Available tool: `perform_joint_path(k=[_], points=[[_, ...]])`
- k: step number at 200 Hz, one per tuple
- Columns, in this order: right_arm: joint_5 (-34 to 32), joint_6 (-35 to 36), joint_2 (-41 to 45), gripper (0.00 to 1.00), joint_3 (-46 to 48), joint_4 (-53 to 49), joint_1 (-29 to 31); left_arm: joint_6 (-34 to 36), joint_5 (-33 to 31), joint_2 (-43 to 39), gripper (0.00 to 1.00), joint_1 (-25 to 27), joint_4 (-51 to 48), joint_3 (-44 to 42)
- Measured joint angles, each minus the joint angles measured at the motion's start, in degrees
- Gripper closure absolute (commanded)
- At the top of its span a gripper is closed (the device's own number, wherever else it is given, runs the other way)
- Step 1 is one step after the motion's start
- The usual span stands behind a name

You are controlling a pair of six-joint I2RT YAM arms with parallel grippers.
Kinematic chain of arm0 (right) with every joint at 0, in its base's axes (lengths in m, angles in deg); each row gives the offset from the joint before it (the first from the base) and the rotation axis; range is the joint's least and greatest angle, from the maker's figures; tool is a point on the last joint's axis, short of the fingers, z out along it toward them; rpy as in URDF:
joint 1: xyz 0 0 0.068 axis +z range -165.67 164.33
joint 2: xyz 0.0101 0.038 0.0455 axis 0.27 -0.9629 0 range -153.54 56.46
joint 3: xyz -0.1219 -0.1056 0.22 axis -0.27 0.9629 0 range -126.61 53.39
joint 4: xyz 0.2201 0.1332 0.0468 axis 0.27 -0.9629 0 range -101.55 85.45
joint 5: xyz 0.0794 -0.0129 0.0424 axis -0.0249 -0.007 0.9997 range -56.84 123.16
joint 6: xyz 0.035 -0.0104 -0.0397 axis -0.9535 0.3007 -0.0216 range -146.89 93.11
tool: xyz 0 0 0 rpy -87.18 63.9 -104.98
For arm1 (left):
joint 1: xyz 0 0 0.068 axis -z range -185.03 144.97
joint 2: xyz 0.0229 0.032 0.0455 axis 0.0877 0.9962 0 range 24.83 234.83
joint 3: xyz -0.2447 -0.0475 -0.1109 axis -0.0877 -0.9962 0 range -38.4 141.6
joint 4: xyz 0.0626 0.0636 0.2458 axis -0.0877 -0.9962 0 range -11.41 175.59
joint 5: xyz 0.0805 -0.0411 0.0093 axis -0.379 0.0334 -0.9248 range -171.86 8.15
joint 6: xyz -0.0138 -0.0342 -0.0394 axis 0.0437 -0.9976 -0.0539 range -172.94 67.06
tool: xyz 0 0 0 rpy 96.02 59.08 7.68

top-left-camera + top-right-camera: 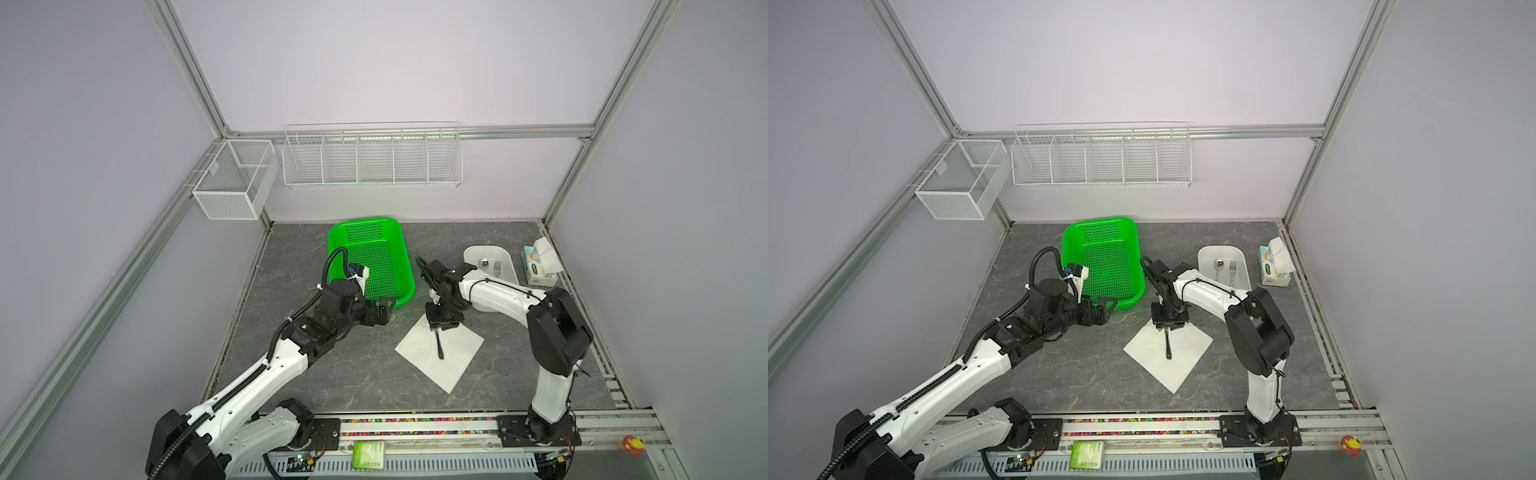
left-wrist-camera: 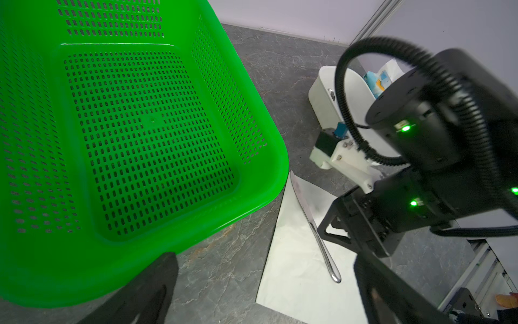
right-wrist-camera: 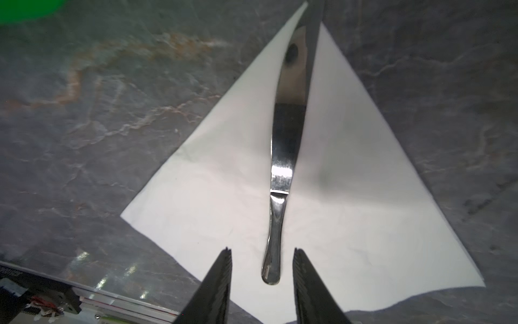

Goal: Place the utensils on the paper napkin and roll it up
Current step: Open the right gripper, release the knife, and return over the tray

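Utensils check-in: the knife [image 3: 280, 179] is down on the paper napkin [image 3: 210, 196], one of three sorted as far as I can judge.

My right gripper [image 3: 262, 251] hangs right over the knife's middle. Its black ridged fingers [image 3: 221, 280] stand apart on either side of the knife, with a gap on each side, so nothing is pinched. From those fingers the knife runs both ways, handle end to the front and blade pointing off toward the napkin's far corner. Basically the long axis sits on the sheet's diagonal. The blade tip reaches that corner, and I can't tell if it pokes past.

Knife is slim mirror-shiny steel with a rounded, slightly flared handle end. The napkin is thin matte white paper, lying flat with faint creases on the grey marbled tabletop [image 1: 332, 374].

The spoon [image 1: 1219, 266] and fork [image 1: 1232, 270] lie side by side in the white tray [image 1: 1221, 247], back behind the right forearm. The right arm is clearly nearer, so I'd send that one.

My left gripper [image 1: 384, 309] is spread wide and empty beside the green perforated basket [image 2: 274, 157], left of the napkin. The tissue pack [image 1: 538, 270] sits right of the tray.
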Motion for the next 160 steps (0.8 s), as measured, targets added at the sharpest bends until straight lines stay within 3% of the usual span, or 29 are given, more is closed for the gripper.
perform_joint_path(k=[31,73,111,160], points=[[-3.5,1.3,7.6,0.63,0.0,0.1,-4.9,-0.2,0.0,-1.0,0.01,0.0,1.1,0.0],[-6.6,5.4,10.4,0.63,0.1,0.2,-17.8,-1.6,2.0,-2.7,0.01,0.0,6.5,-1.7],[-7.8,9.6,6.0,0.64,-2.3,-0.9,-26.2,-2.9,7.3,3.0,0.01,0.2,9.0,-0.1],[-9.5,13.8,-4.9,0.66,-8.8,-3.6,-32.6,-1.2,5.4,14.8,0.01,6.8,2.8,10.3]])
